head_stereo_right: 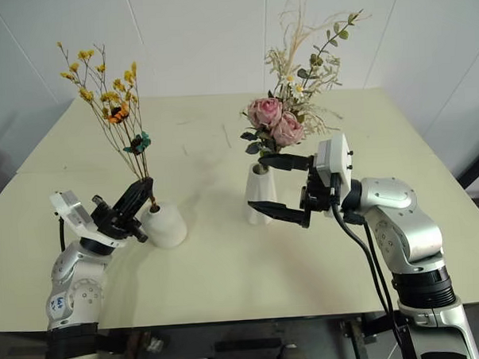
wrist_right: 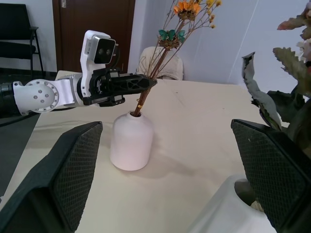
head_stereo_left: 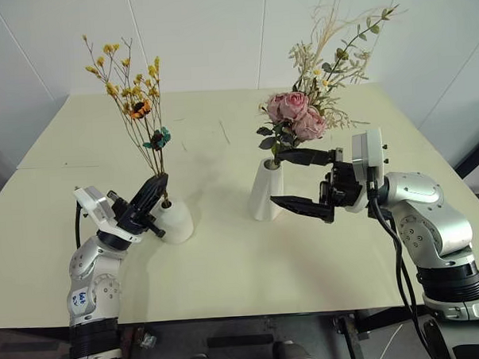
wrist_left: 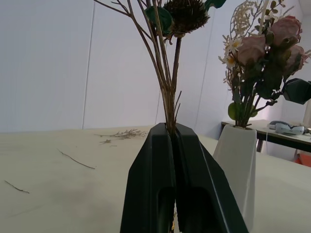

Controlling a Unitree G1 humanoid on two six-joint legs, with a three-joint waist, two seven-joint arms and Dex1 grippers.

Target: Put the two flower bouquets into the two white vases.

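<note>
The thin sprig of yellow-orange blossoms [head_stereo_left: 132,93] stands with its stem ends in the mouth of the short white vase [head_stereo_left: 176,222]. My left gripper [head_stereo_left: 158,183] is shut on the stems just above that mouth; in the left wrist view its fingers [wrist_left: 155,184] pinch the stems. The larger bouquet of pink roses, leaves and pale grasses [head_stereo_left: 296,113] stands in the tall faceted white vase [head_stereo_left: 264,194]. Close to the right of that vase, my right gripper [head_stereo_left: 276,177] is open. One of its fingers is near the rim and the other near the base, and it holds nothing.
Both vases stand on a pale cream table [head_stereo_left: 227,259] whose front edge runs close below my arms. A few loose dried twigs [head_stereo_left: 224,132] lie flat behind the vases. White walls close off the back.
</note>
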